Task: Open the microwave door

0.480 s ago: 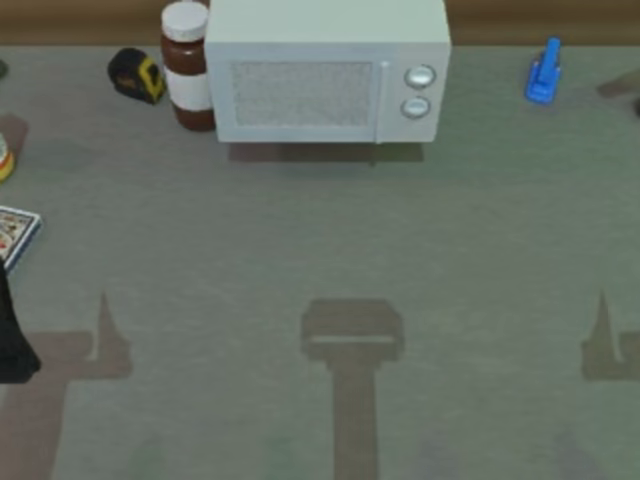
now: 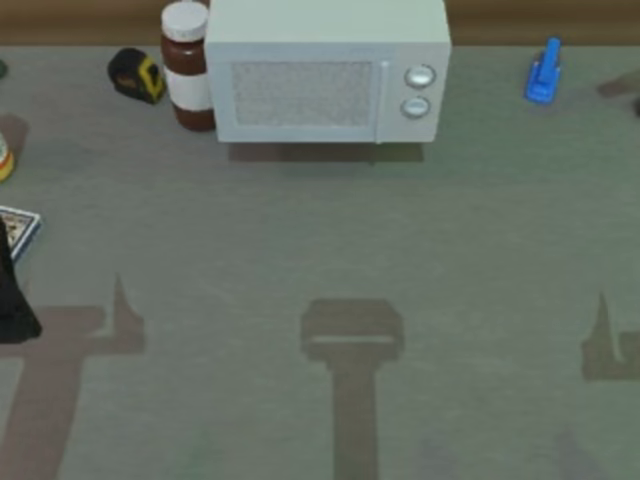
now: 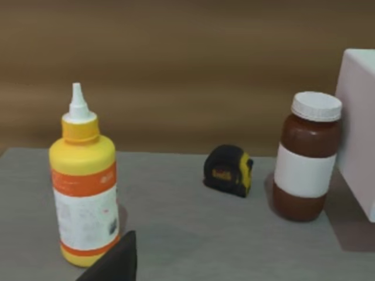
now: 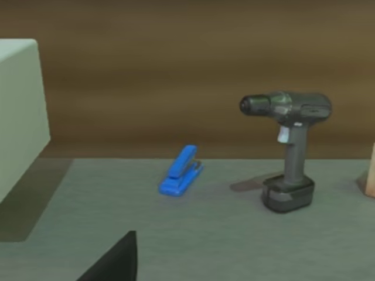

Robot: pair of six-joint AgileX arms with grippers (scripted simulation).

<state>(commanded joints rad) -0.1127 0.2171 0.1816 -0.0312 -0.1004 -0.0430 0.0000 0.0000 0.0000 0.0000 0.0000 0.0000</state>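
Microwave (image 2: 328,70), boxy and white, stood at the far middle of the table (image 2: 330,240), and the microwave door (image 2: 305,95), a flat panel with a grey speckled mesh window and a thin vertical handle, was flush shut. Compared with half a second before, the left arm (image 2: 12,300) at the table's left edge had shifted a little farther up and its shadow had slid rightward; nothing else had moved. I could not tell whether the left gripper (image 3: 114,263) was spread or pressed together, only a dark tip showing. Nor could I tell for the right gripper (image 4: 114,260). A brown jar (image 2: 187,68) with a white lid stood just off the microwave's left side, beside a yellow-black tape measure (image 2: 137,75). A blue stapler (image 2: 543,72) lay well apart, right.
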